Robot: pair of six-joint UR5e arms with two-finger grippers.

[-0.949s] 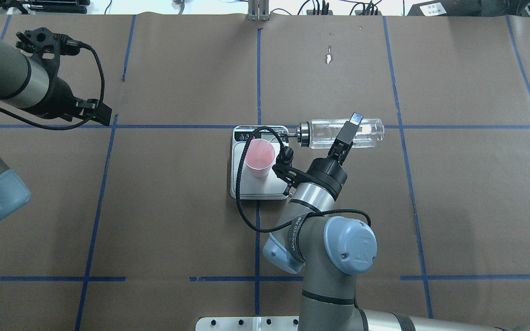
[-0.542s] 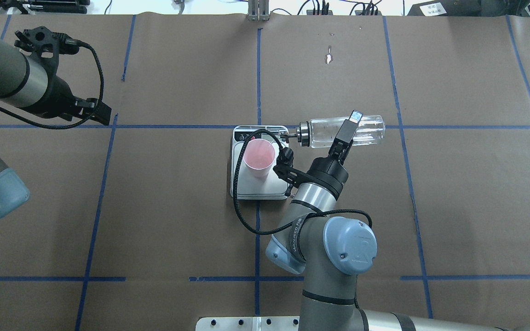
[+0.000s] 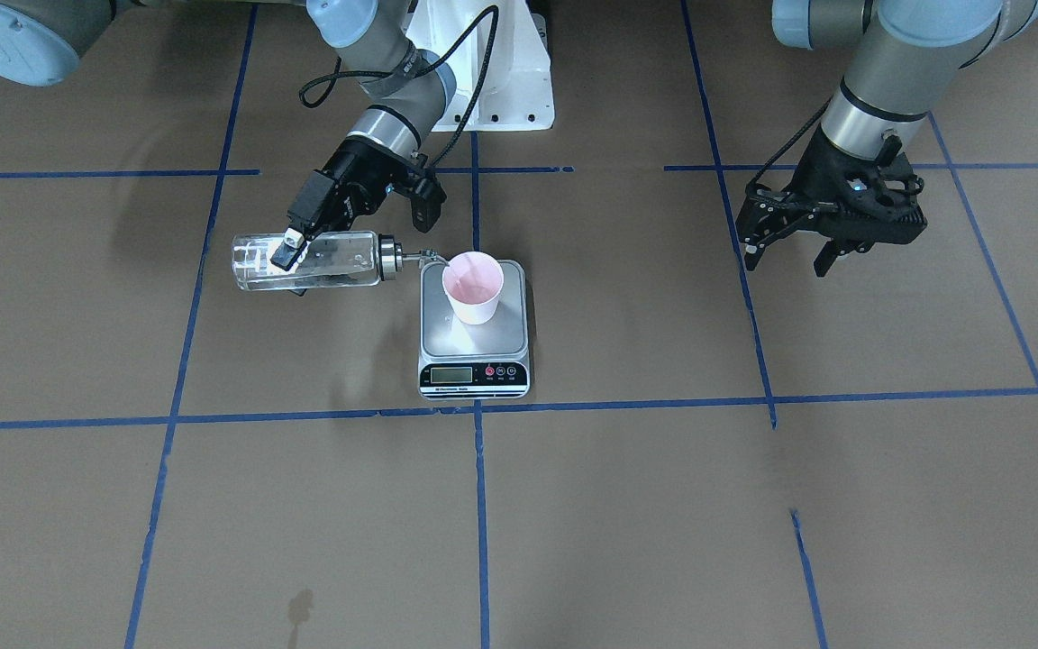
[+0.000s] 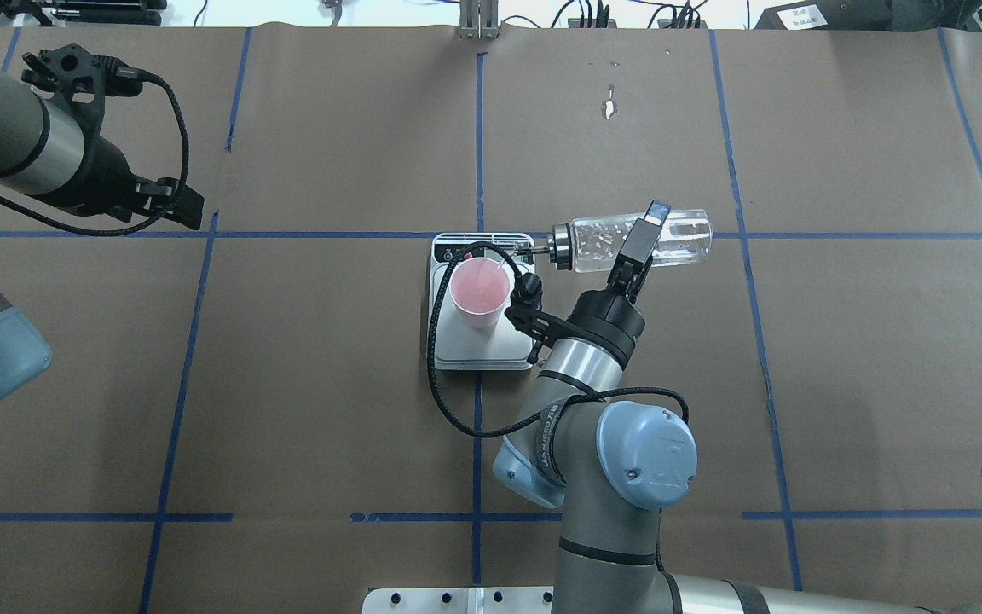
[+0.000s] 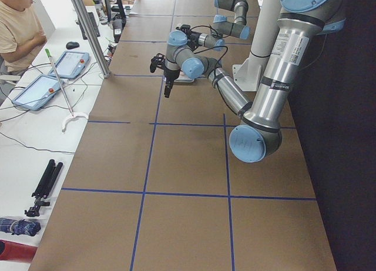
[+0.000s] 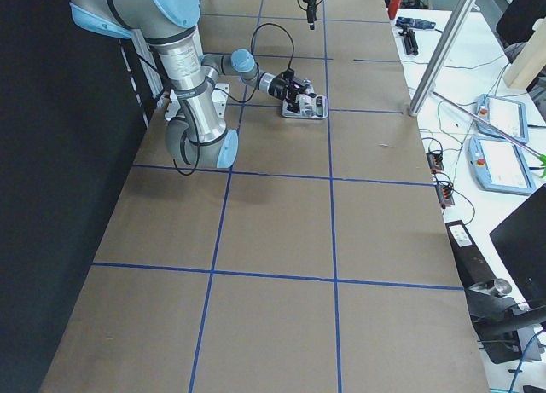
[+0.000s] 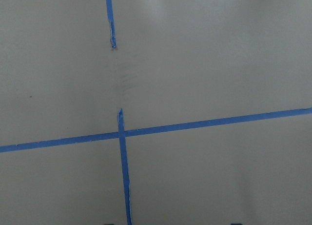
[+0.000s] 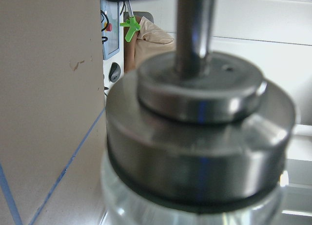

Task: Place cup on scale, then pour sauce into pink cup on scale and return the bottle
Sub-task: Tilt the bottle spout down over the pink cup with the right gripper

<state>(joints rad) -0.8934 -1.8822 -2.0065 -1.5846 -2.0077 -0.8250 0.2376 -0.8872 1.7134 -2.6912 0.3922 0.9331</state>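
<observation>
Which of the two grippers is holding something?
The right gripper: it is shut on the tipped bottle, spout by the cup. The left gripper hangs open and empty, away from the scale.

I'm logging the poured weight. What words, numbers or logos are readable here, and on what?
None reads clearly.
Flat silver kitchen scale, LCD and front-strip print: too small.
Black strap round right arm: white lettering, blurred.
Blue joint cap: embossed logo, unclear.
Clear glass bottle, pale pink cup: no print visible.
</observation>
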